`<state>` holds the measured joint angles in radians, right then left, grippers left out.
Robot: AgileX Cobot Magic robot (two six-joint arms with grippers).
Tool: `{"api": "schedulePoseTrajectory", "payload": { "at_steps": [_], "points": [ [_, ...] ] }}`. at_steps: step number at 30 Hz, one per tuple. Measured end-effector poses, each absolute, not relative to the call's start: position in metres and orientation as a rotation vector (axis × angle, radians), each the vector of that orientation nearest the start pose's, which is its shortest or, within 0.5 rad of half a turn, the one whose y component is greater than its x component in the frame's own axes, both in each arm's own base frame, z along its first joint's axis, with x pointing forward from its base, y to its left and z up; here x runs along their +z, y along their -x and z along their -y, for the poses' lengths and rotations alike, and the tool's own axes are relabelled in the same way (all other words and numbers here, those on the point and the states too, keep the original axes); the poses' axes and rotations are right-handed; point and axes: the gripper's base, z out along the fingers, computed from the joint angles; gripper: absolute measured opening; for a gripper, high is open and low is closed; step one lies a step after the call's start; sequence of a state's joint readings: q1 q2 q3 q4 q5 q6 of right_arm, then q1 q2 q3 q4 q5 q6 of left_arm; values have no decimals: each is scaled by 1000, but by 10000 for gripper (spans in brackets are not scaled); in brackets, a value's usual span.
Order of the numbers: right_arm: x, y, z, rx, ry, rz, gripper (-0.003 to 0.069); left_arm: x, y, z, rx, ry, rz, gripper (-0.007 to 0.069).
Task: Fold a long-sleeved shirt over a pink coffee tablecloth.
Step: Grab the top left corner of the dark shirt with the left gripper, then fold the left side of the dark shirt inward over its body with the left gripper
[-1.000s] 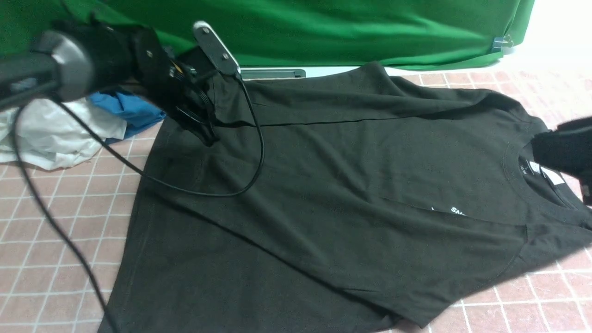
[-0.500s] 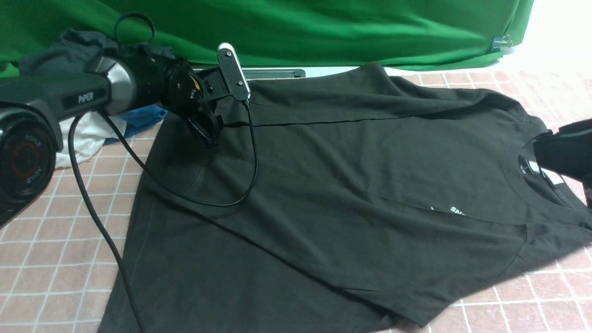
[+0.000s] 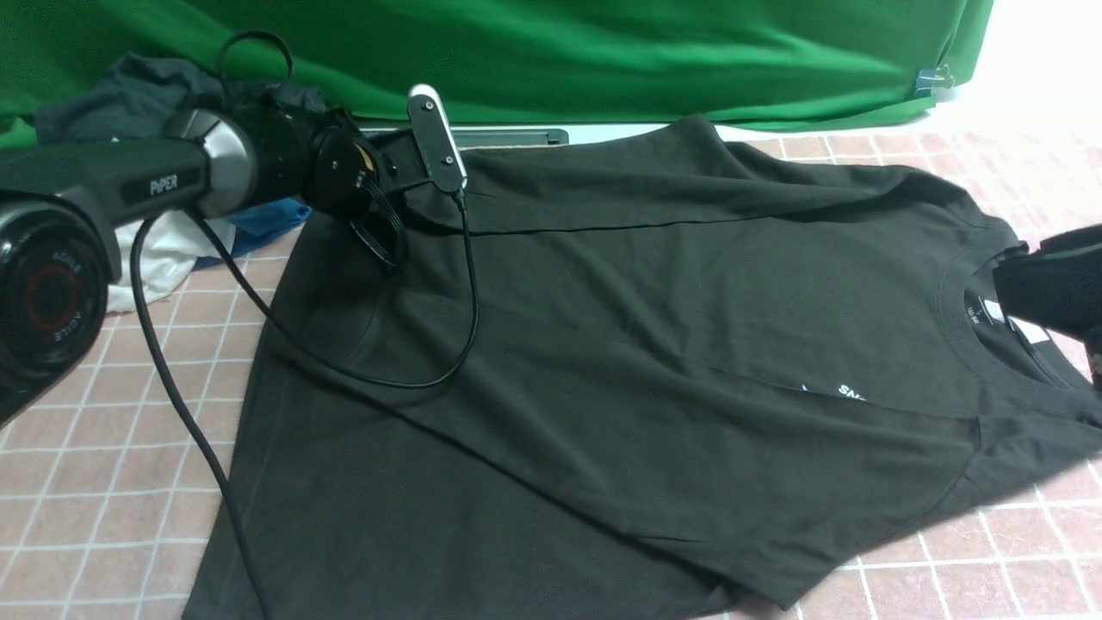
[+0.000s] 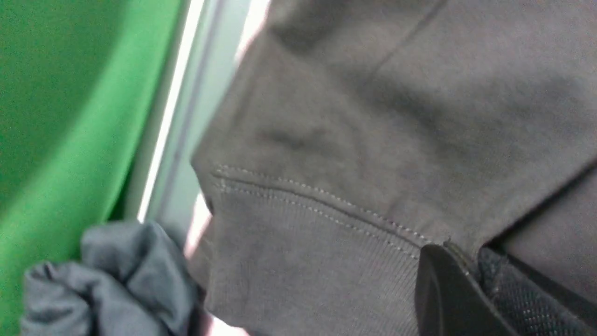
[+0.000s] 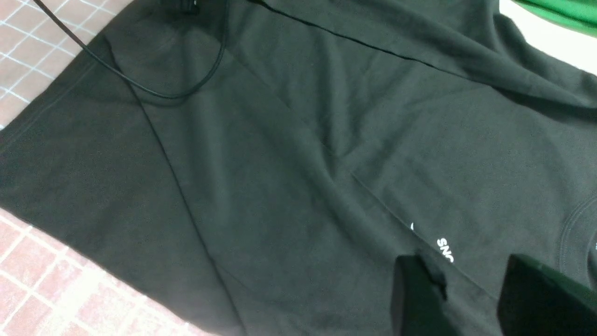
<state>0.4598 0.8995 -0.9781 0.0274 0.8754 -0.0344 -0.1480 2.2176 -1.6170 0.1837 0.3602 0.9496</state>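
Observation:
The black long-sleeved shirt lies spread on the pink coffee tablecloth, collar to the right, with small white lettering half covered by a folded sleeve. At the shirt's far left corner my left gripper is shut on the edge of a ribbed sleeve cuff; in the left wrist view cloth is pinched between the jaws of the left gripper. My right gripper hangs over the collar, beside the white neck label. Its jaws stand apart above the cloth, nothing between them.
A heap of white, blue and dark garments lies behind the left arm. The green backdrop closes off the far side. The left arm's black cable loops over the shirt's left part.
The left arm has swung round and dropped lower, its wrist shifting slightly right at the shirt's far left corner. Its jaws have closed on the cuff. The right gripper has not moved.

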Motion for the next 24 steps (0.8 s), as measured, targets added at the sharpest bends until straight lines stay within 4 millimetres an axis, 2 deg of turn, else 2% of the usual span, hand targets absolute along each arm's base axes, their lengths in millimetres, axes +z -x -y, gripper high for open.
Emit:
{"api": "schedulePoseTrajectory", "payload": {
  "at_steps": [5, 8, 12, 20, 24],
  "points": [
    [372, -149, -76, 255, 553, -2228, 244, 175, -472, 65, 436, -1440, -2130, 36],
    [372, -149, -76, 254, 553, -2228, 244, 198, -455, 64, 368, -1447, -2226, 36],
    [372, -149, -76, 253, 555, -2228, 244, 204, -442, 67, 332, -1496, -2282, 36],
    [371, -149, -76, 248, 567, -2231, 244, 199, -398, 88, 316, -1621, -2337, 36],
    [371, -148, -76, 238, 587, -2230, 243, 197, -388, 91, 272, -1602, -2383, 39]
  ]
}}
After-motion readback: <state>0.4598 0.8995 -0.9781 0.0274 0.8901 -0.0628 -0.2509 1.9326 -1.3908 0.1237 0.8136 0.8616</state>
